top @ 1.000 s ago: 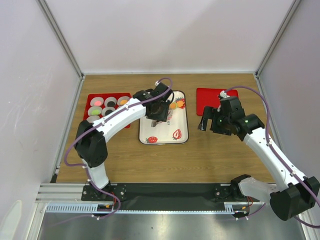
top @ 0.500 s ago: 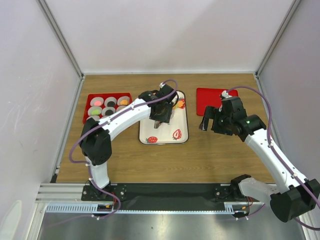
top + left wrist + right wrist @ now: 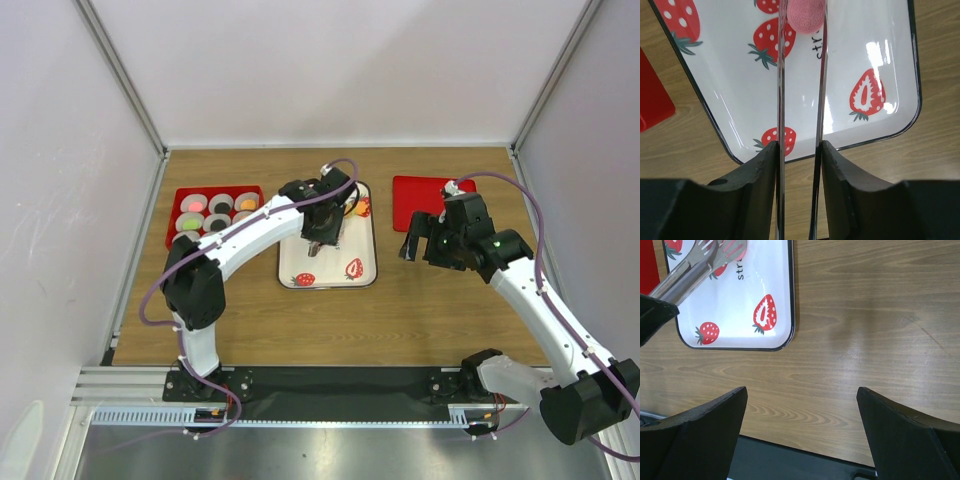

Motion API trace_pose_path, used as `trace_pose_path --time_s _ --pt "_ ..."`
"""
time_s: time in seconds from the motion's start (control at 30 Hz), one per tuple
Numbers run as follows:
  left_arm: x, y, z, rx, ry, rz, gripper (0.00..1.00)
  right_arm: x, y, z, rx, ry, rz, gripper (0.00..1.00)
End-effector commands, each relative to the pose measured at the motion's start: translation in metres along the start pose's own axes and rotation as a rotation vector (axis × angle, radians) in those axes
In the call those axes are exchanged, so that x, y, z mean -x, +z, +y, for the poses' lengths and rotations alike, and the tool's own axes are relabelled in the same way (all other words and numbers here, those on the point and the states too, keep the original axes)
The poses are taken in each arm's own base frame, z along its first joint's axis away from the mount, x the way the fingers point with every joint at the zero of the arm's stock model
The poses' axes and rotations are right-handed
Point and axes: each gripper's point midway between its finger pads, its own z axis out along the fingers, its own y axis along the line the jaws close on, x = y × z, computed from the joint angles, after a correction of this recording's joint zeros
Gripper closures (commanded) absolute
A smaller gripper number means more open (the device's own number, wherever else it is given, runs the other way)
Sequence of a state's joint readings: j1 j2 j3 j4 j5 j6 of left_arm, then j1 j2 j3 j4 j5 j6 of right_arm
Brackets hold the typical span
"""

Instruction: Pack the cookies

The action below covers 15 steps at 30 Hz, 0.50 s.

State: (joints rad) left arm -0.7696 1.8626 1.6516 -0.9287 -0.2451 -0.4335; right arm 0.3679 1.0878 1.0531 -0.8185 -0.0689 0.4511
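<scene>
Red plastic box [image 3: 178, 215] on the left holds round grey cups [image 3: 221, 204] with flat little cookies [image 3: 193, 205] in some. My left pincer [image 3: 799, 150] squeezes thin shiny metal tongs [image 3: 780, 100], and their tips pinch a bumpy pink cookie [image 3: 807, 15] at the glossy white strawberry tray [image 3: 880, 60]. My right pincer [image 3: 800, 392] hangs wide open, holding nothing, above the wooden table [image 3: 865, 315], near a flat red lid [image 3: 420, 195].

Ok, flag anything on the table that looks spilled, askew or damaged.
Nothing stands out. The strawberry tray lies flat, with the red box and the red lid level on either side of it. The tongs in the left gripper have a pink cookie between their tips.
</scene>
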Motion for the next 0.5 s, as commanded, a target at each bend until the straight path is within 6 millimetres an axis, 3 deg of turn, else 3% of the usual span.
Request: trace_pose_path --time_s 0.0,0.3,0.43,0.47 --pt "0.031 -0.028 -0.002 -0.013 0.008 -0.099 0.59 0.009 -0.005 0.003 0.018 -0.008 -0.034 0.0" --pt "0.055 -0.061 0.014 -0.013 -0.041 -0.167 0.6 0.012 -0.003 0.004 0.023 -0.007 -0.032 0.0" --pt "0.06 -0.076 0.04 0.008 -0.1 -0.196 0.6 0.012 -0.001 0.008 0.037 -0.009 -0.027 0.0" --pt "0.063 -0.082 0.056 0.033 -0.132 -0.216 0.6 0.013 -0.001 0.008 0.041 -0.008 -0.026 0.0"
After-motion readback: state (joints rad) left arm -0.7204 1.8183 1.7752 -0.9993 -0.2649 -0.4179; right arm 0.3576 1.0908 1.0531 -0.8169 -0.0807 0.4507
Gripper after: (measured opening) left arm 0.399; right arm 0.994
